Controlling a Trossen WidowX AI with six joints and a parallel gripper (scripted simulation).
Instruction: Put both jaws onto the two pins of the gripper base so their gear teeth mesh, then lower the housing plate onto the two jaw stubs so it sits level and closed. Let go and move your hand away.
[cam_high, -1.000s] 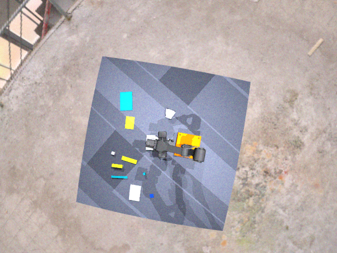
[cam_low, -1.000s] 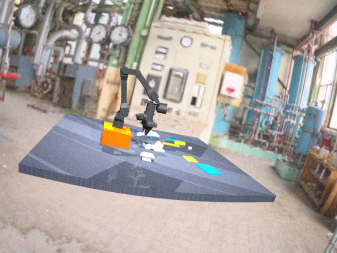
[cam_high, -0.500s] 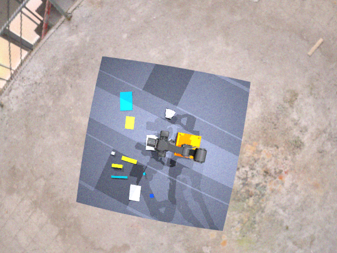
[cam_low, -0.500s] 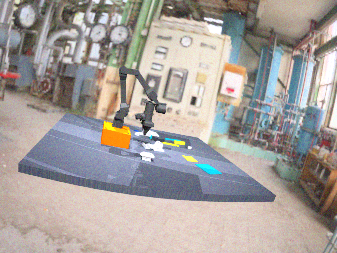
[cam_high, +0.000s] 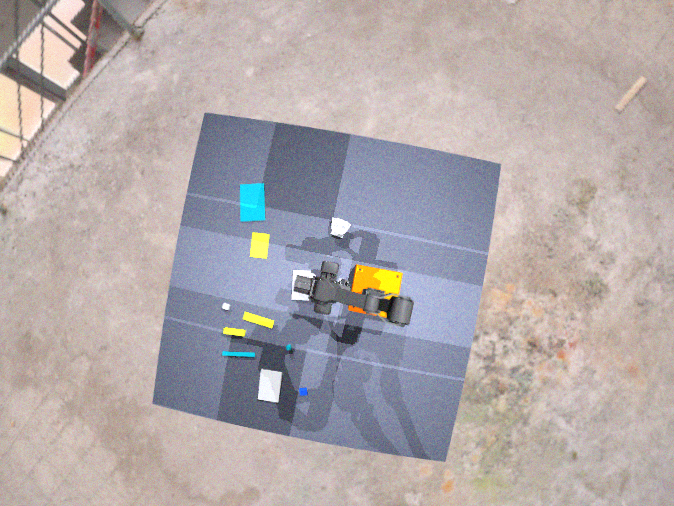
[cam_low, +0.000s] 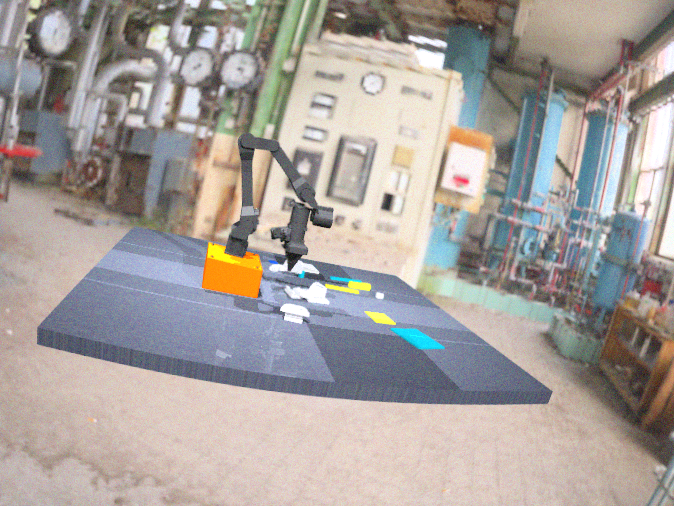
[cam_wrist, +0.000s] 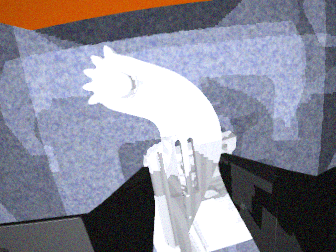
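Observation:
My gripper (cam_low: 293, 266) (cam_wrist: 185, 168) is shut on a white curved jaw (cam_wrist: 185, 100). The jaw's gear teeth and round boss point toward the upper left of the wrist view. The white gripper base (cam_high: 297, 294) (cam_low: 321, 299) lies partly under my hand in the top view; white parts show below the held jaw in the wrist view, and where they touch is hidden. The other jaw cannot be told apart clearly. A small white angular piece (cam_high: 339, 227) (cam_low: 294, 313) lies apart, and a white flat plate (cam_high: 270, 385) lies on the far side; which is the housing plate is unclear.
The arm stands on an orange box (cam_high: 362, 275) (cam_low: 231, 279). A cyan plate (cam_high: 252, 209) (cam_low: 418, 338) and a yellow plate (cam_high: 259, 245) (cam_low: 380, 317) lie flat. Yellow bars (cam_high: 258, 319) (cam_high: 234, 331), a cyan rod (cam_high: 238, 354), a white cube (cam_high: 225, 306) and a blue cube (cam_high: 303, 391) lie around.

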